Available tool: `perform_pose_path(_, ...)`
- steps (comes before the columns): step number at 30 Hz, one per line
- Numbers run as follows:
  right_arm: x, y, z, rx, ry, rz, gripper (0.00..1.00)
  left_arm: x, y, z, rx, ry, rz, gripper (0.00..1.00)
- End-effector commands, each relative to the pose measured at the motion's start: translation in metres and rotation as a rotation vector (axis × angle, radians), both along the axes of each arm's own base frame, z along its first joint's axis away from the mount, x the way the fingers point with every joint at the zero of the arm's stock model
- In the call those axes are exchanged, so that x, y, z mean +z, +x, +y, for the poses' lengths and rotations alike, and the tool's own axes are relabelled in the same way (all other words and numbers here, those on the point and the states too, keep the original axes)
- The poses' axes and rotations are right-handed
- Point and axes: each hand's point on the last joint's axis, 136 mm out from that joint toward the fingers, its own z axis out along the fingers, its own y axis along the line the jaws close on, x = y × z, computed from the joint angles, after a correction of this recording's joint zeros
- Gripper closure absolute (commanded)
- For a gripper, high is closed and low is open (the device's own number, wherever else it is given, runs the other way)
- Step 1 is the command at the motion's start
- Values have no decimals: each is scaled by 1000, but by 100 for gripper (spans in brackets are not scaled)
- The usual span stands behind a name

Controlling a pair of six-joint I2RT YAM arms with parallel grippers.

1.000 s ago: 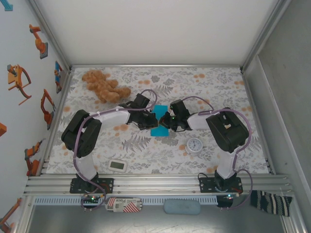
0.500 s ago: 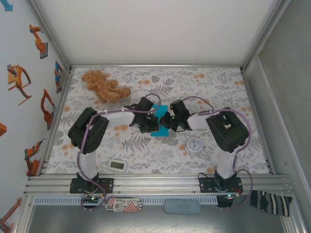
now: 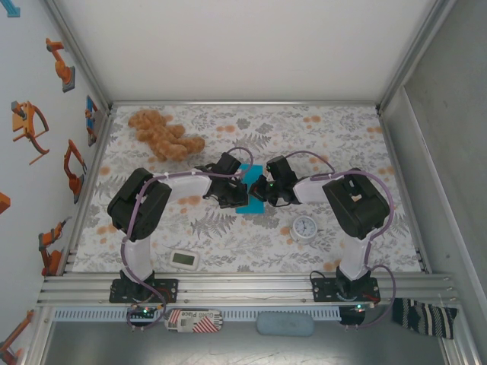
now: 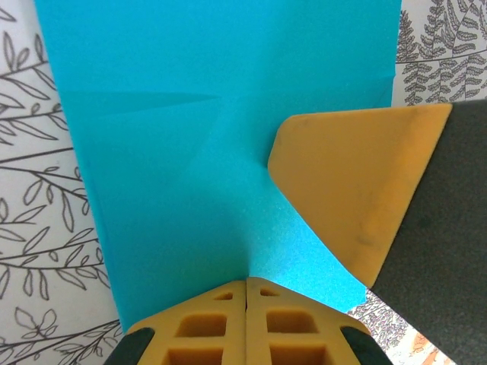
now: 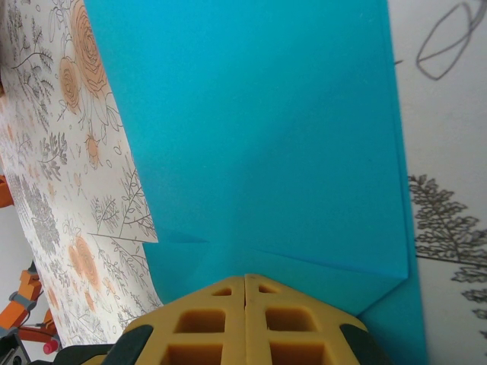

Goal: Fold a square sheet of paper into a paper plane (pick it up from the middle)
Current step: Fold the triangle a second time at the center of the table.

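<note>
The square sheet of paper (image 3: 249, 199) lies mid-table on the flowered table (image 3: 335, 137), already showing creases and a doubled layer along one edge, with the clock (image 3: 305, 226) near it towards the arms. The left gripper (image 4: 246, 283) has its jaws pressed together on the sheet's near edge, and the right gripper (image 5: 245, 277) presses its shut tips down on the paper near the middle, so both hold the paper and stand almost nose to nose. With two shut grippers so close, any pull apart could tear the thin sheet. A slip would skew the fold. The fingers might also knock each other.
</note>
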Motion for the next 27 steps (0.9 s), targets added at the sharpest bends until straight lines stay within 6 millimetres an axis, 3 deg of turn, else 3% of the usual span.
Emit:
perform_pose_path(1,-65,-39,-42,-47,-211,198,100,-11,-7,10,-14,46,16,93)
perform_pose_path(15,-74,-49,-50,-23,-259,234,100,-19,-33,33,18,-41,78,95)
perform_pose_path(21,-75,-49,-50,-18,-262,236,100,-17,-49,56,21,-8,87,96)
perform_pose_path(24,-72,-47,-47,-10,-253,224,100,-7,-50,64,34,-14,72,96)
perform_pose_path(27,-63,-40,-43,-3,-237,195,100,18,-37,58,45,-65,11,96)
